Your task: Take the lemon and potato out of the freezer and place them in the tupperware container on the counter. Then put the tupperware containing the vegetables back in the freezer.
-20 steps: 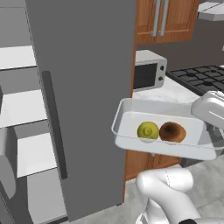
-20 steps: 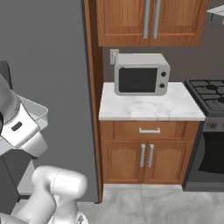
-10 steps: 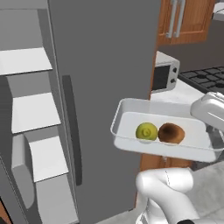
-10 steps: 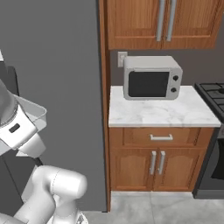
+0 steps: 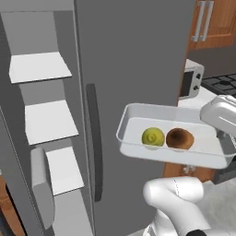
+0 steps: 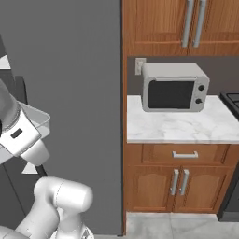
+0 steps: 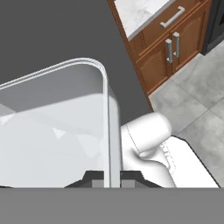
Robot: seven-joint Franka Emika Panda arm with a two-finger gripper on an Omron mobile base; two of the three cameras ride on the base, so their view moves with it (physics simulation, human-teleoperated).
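In the left base view the pale tupperware container (image 5: 138, 109) hangs level in the air in front of the grey fridge, with the yellow-green lemon (image 5: 152, 137) and the brown potato (image 5: 179, 138) side by side in it. My gripper (image 5: 227, 144) is shut on the container's right wall; in the hand view the gripper (image 7: 111, 177) pinches that wall of the tupperware container (image 7: 52, 131) between its tips. The freezer (image 5: 39, 67) stands open at the left with bare white shelves. A corner of the tupperware container (image 6: 42, 122) shows beside my hand in the right base view.
A long dark door handle (image 5: 94, 143) runs down the fridge front just left of the tray. The marble counter (image 6: 177, 123) over wooden cabinets carries a microwave (image 6: 173, 87). A stove (image 5: 221, 83) lies further right. A grey door bin (image 5: 41, 184) juts out at lower left.
Both base views have slid, so the base has driven left toward the fridge; the freezer shelves now show more fully. The tray stays in the same grip with both pieces in it.
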